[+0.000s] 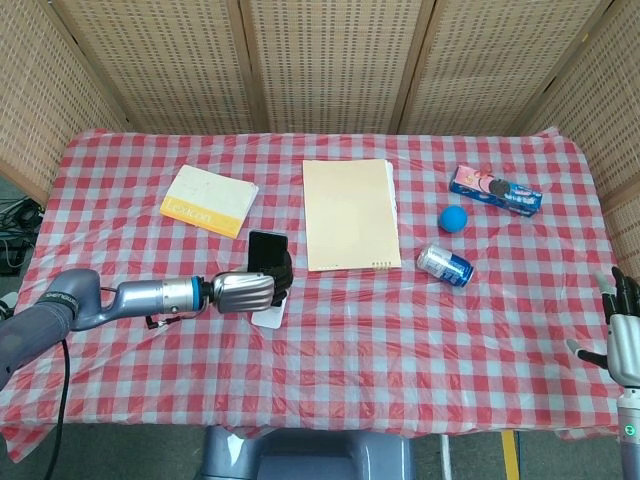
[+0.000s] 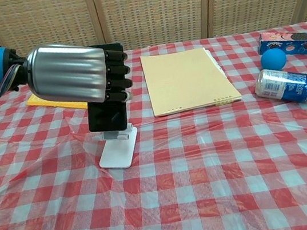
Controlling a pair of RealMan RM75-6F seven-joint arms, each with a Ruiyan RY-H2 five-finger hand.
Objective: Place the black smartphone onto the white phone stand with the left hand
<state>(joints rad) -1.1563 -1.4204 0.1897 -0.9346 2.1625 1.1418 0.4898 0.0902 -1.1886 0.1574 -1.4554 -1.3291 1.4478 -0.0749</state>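
My left hand [image 2: 72, 74] grips the black smartphone [image 2: 106, 115], holding it upright against the white phone stand [image 2: 116, 153]; the phone's lower edge sits at the stand's ledge. In the head view the left hand [image 1: 248, 291] covers most of the stand [image 1: 268, 318], and the smartphone [image 1: 265, 250] shows above the fingers. My right hand [image 1: 622, 338] hangs at the table's right edge, fingers apart, holding nothing.
A yellow book [image 1: 208, 200] lies behind the left hand. A tan folder [image 1: 348, 212] sits mid-table. A soda can [image 1: 444, 266], a blue ball [image 1: 454, 219] and a blue snack box [image 1: 495, 190] lie on the right.
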